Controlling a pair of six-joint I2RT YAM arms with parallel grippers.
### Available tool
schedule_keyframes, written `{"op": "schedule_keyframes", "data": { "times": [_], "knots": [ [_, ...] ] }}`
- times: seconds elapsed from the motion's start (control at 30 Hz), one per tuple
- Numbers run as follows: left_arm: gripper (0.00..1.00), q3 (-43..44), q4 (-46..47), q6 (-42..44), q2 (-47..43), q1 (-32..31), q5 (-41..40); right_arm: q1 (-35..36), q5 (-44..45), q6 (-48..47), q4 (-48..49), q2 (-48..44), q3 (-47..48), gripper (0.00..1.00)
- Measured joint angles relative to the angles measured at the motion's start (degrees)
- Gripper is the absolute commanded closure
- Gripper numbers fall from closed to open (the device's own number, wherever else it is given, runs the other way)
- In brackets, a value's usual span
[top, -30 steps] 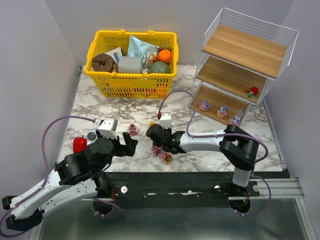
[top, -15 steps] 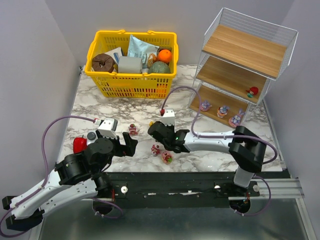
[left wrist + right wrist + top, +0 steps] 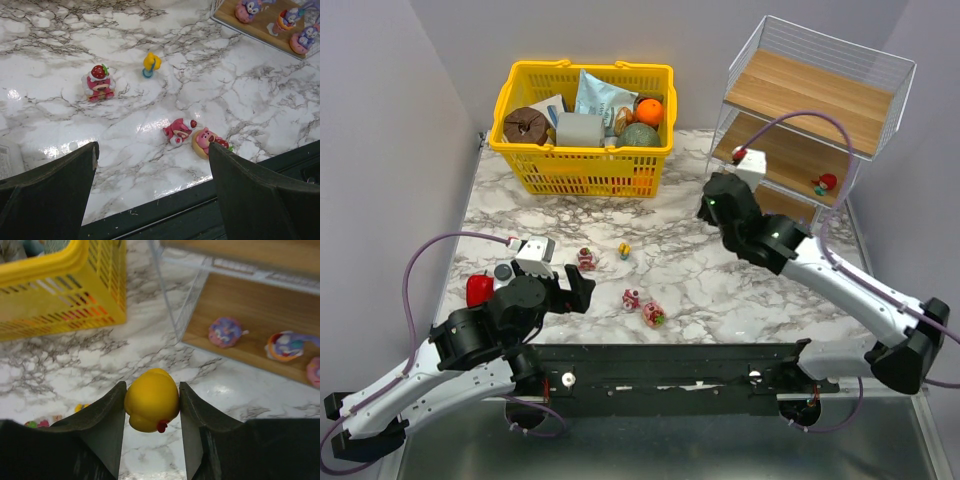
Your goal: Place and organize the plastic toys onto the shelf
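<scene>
right jaws pinching, smooth rounded yellow duck point(image 3: 151, 399)

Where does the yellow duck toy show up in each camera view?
Top external: not visible; the right gripper covers it, beside the shelf.
Left wrist: not in it.
Right wrist: yellow duck at centre, clamped in the gripper's jaws.
Shared landmark: the shelf; its bottom board with purple toys shows in both wrist views.

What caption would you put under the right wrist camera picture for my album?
Right claw gripping a yellow duck over the marble table, facing the shelf where purple toys sit.
</scene>
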Motion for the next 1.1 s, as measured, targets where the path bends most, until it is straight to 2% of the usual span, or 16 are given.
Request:
{"op": "schedule_keyframes", "data": {
  "times": [0.2, 0.67, 0.73, 1.1],
  "knots": [
    [0.01, -0.2, 0.0, 0.0, 0.0, 0.0, 0.0, -7.0, 0.2, -7.4, -3.5, -5.3, 4.2, 0.72],
    [0.01, -0.2, 0.0, 0.0, 0.8, 0.0, 0.0, -20.7, -6.8, -21.6, -7.6, -1.5, 11.0, 0.69],
    [0.01, -0.2, 0.0, 0.0, 0.8, 0.0, 0.0, -21.8, -7.6, -22.5, -7.5, -0.7, 11.2, 0.66],
    [0.01, -0.2, 0.0, 0.0, 1.1, 0.0, 0.0, -25.8, -11.2, -24.5, -6.9, -0.2, 11.2, 0.61]
  ]
}}
